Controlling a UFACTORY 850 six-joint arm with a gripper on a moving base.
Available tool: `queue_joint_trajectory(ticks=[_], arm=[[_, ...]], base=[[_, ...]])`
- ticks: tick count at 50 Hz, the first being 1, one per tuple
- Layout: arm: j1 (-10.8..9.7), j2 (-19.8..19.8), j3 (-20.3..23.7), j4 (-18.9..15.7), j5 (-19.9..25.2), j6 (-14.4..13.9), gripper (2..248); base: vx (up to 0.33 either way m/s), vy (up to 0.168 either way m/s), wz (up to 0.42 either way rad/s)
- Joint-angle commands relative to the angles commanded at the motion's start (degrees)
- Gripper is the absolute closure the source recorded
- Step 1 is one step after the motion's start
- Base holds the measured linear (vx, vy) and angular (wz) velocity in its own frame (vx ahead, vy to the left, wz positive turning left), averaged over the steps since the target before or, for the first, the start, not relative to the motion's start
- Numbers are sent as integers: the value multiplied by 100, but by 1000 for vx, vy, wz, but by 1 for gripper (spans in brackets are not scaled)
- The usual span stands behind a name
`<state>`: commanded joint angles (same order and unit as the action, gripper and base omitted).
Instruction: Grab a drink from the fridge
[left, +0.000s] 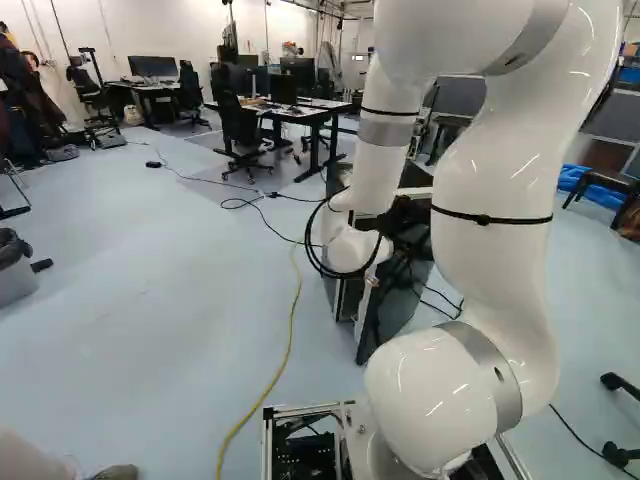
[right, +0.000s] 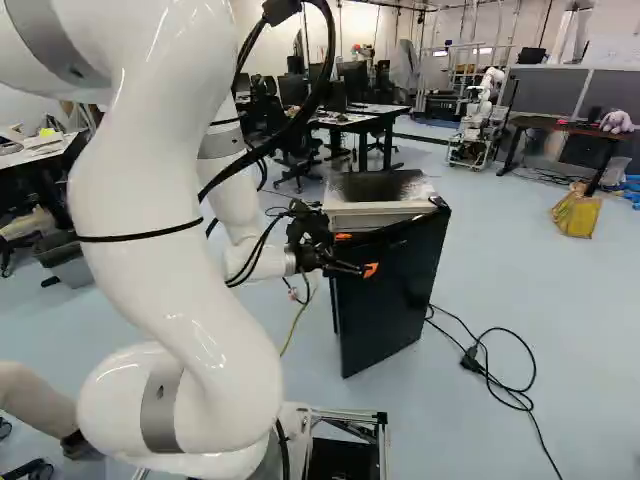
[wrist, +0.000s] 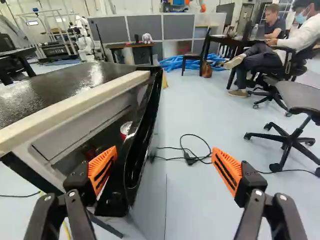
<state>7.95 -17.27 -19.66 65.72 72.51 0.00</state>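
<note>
Okay, your gripper (right: 357, 253) is wide open with nothing clamped in it, set at the top of the fridge door (right: 395, 290). The door stands ajar from the fridge (right: 375, 218). In your wrist view, the door's near edge lies between the two fingers: one orange pad (wrist: 101, 167) is on the inner side, by the gap to the cabinet, the other (wrist: 227, 170) is outside the door, apart from it, with floor (wrist: 200, 210) behind. You can't tell from here if the inner finger touches the door. Your drink, a red can (wrist: 126, 130), is inside the fridge, ahead of the inner finger and off to the cabinet side of the door, not between the fingers. Only part of it shows past the door. You also get a darker reddish shape (wrist: 90, 152) deeper in the compartment, nearer that finger in view; too dim to identify. Your arm (right: 190, 290) reaches forward from the base to the door top. A black cable (right: 490, 380) lies looped on the floor on the door's outer side, and you have a yellow cable (left: 290, 345) running along the other side.
</note>
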Motion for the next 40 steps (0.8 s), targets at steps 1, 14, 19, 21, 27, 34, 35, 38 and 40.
queue_joint_trajectory(ticks=[1,14,19,21,27,34,35,38,40], arm=[[-10,12,18,12,11,0,3],[-147,165,238,175,144,0,3],[-207,220,316,230,173,0,3],[-233,242,346,242,178,0,3],[-321,300,429,257,184,0,3],[-450,356,508,258,185,0,3],[-471,363,517,258,185,0,3],[-540,380,541,258,185,0,3],[-589,389,554,258,185,0,3]], base=[[0,0,0],[0,0,0],[0,0,0],[0,0,0],[0,0,0],[0,0,0],[0,0,0],[0,0,0],[0,0,0]])
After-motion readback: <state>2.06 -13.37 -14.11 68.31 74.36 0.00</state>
